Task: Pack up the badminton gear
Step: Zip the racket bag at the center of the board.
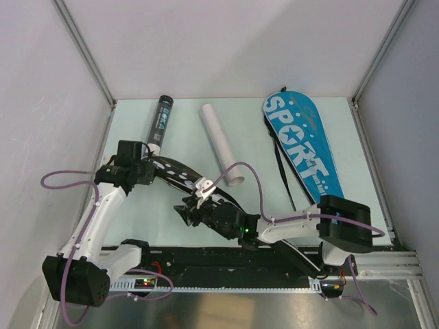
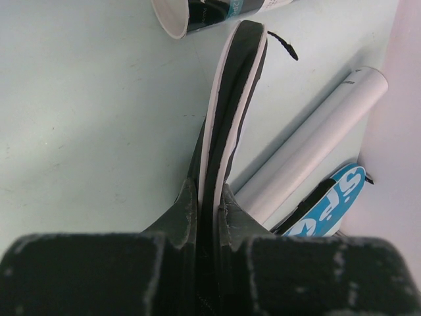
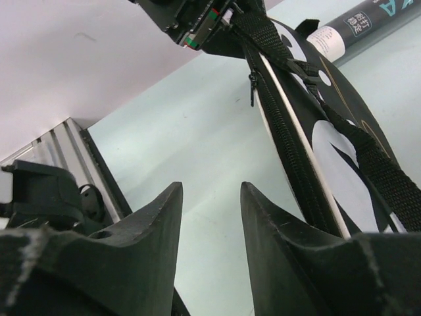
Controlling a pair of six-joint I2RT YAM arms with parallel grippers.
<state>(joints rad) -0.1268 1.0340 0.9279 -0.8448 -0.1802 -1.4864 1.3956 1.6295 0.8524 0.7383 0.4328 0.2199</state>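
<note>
A black-and-white racket cover is held off the table between the two arms. My left gripper is shut on one end of it, and the left wrist view shows the cover's edge pinched between the jaws of that gripper. My right gripper is by the cover's middle. In the right wrist view this gripper is open with only table between its jaws, and the cover's zipped edge runs just to its right. A long black tube lies at the back left.
A white tube lies at an angle in the middle of the table. A blue racket bag marked SPORT lies at the back right with its black strap trailing toward me. White walls close in the sides and back.
</note>
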